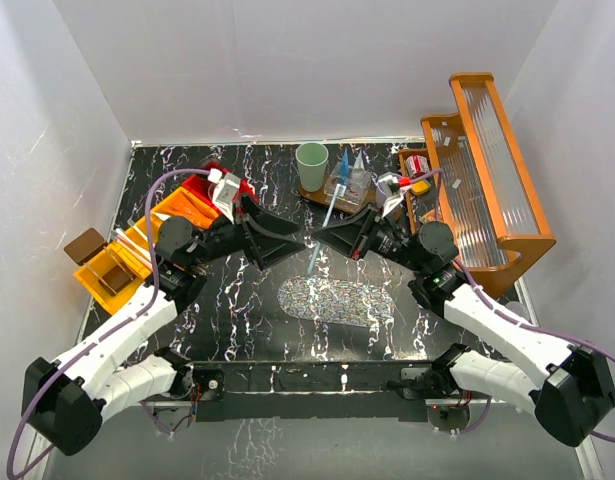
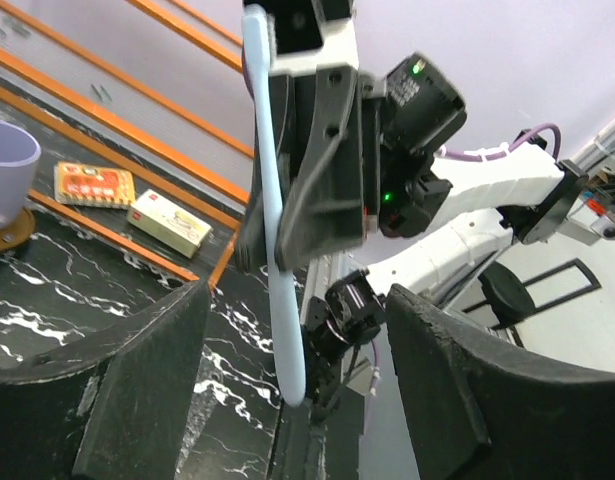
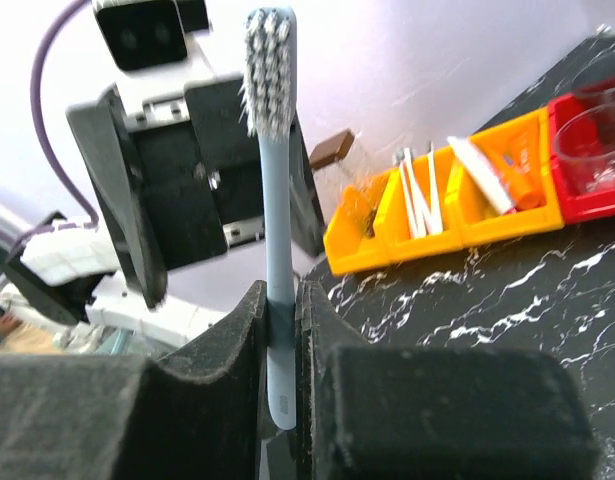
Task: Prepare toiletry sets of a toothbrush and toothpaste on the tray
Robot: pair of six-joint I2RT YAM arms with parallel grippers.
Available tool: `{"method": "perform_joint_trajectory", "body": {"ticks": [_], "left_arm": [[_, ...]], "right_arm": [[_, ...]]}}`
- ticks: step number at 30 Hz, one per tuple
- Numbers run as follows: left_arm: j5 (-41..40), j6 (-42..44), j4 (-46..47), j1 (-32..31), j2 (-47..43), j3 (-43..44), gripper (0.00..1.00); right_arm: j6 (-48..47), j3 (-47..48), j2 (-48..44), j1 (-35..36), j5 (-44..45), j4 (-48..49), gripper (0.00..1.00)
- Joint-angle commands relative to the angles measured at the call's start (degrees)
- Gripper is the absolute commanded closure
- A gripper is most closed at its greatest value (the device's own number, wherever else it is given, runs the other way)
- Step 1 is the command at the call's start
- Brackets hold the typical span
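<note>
My right gripper (image 1: 322, 235) is shut on the handle of a slim pale-blue toothbrush (image 1: 313, 260), seen bristles-up in the right wrist view (image 3: 275, 220). My left gripper (image 1: 295, 243) faces it with its jaws open. In the left wrist view the toothbrush (image 2: 283, 300) hangs between my open fingers (image 2: 152, 385), touching neither. A green cup (image 1: 311, 160) and a clear glass (image 1: 348, 184) holding a blue tube and a whitish one stand on a brown tray (image 1: 317, 196) at the back.
Yellow bins (image 1: 137, 250) with toothbrushes and an orange tube, and a red bin (image 1: 215, 185), sit at the left. An orange wooden rack (image 1: 487, 180) stands at the right. A speckled oval mat (image 1: 332, 300) lies below the grippers.
</note>
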Motion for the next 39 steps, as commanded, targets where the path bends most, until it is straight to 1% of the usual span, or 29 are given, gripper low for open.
{"method": "perform_joint_trajectory", "body": {"ticks": [1,5,8,11,14,16,17,18,19,23,24,28,32,39], "left_arm": [[-1.01,0.44,1.71,-3.62,1.39,-2.42,0.32],[0.22,0.42,1.99,-6.05,4.38,-1.31,0.37],[2.14,0.30,2.24,-6.87,7.19,-0.35,0.44],[3.28,0.37,1.95,-7.52,9.05,0.49,0.58],[2.92,1.70,0.59,-7.59,8.76,0.59,0.81],[1.29,3.77,-1.72,-7.58,7.61,0.77,0.93],[0.36,5.00,-2.98,-7.58,7.10,1.05,0.99],[-0.42,6.19,-4.79,-7.58,6.63,1.32,1.00],[-1.17,7.51,-6.09,-7.58,6.06,1.41,1.00],[-3.22,10.88,-9.29,-7.58,4.26,1.41,1.00],[-3.42,11.29,-9.53,-7.56,4.10,1.32,1.00],[-3.44,10.95,-9.02,-7.58,4.12,0.99,1.00],[-3.39,10.71,-8.88,-7.58,4.04,0.77,1.00],[-3.42,11.42,-10.21,-7.58,3.89,0.89,1.00]], "right_arm": [[-0.14,1.36,-2.30,-0.32,8.18,-1.39,1.00],[-0.97,3.07,-1.78,-0.31,6.68,-1.59,1.00],[-0.96,3.82,-1.27,-0.32,5.37,-1.31,1.00],[-0.45,3.90,-1.06,-0.31,3.73,-0.40,1.00],[-0.35,3.95,-1.62,-0.31,3.46,-0.65,1.00],[-1.17,4.62,-2.53,-0.48,4.78,-3.79,1.00],[-2.04,5.38,-3.12,-0.61,6.49,-7.17,0.89],[-1.97,6.19,-3.67,-0.84,8.90,-10.40,0.73],[-1.73,6.66,-4.47,-1.21,10.25,-12.70,0.63],[-0.94,7.24,-5.38,-2.23,11.86,-14.43,0.52],[-0.79,7.36,-5.35,-2.43,12.40,-14.67,0.51],[-0.51,8.27,-3.89,-2.84,13.40,-14.04,0.56],[-0.25,9.14,-2.52,-2.96,14.54,-13.08,0.65],[-0.67,9.54,-2.06,-3.19,13.40,-9.87,0.66]]}}
